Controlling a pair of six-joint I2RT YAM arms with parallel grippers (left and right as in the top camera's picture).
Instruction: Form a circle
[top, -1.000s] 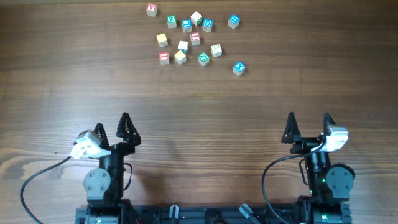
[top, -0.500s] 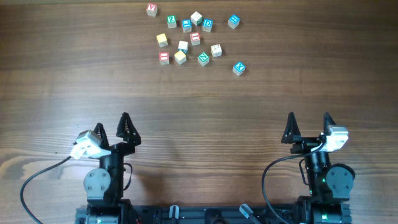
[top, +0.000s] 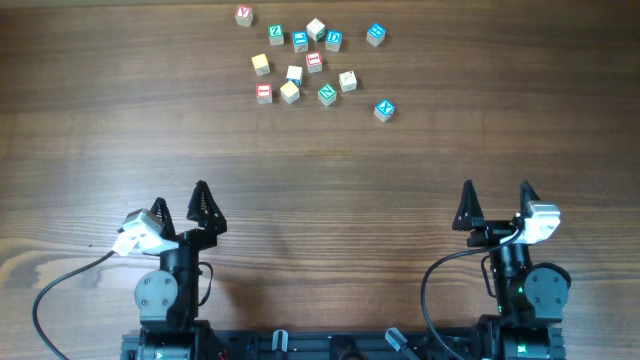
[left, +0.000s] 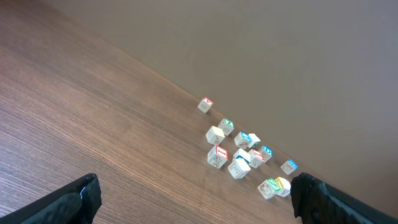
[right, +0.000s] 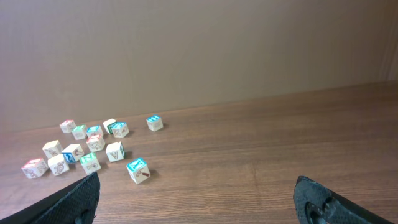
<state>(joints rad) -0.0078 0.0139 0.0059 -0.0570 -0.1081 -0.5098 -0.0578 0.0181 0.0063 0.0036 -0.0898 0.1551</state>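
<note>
The left gripper (top: 182, 200) and right gripper (top: 496, 190) stand wide open and empty, well apart from the letter cubes (top: 314, 62) scattered at the far edge of the table (top: 320, 170), so I think reaching slowly and nudging one cube at a time is best.

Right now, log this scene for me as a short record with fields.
surface: wooden table
objects: small letter cubes, loosely scattered on the far side
circle: not yet formed
left pincer: open, empty, on the near side, well apart from the cubes
right pincer: open, empty, on the near side, well apart from the cubes
</note>
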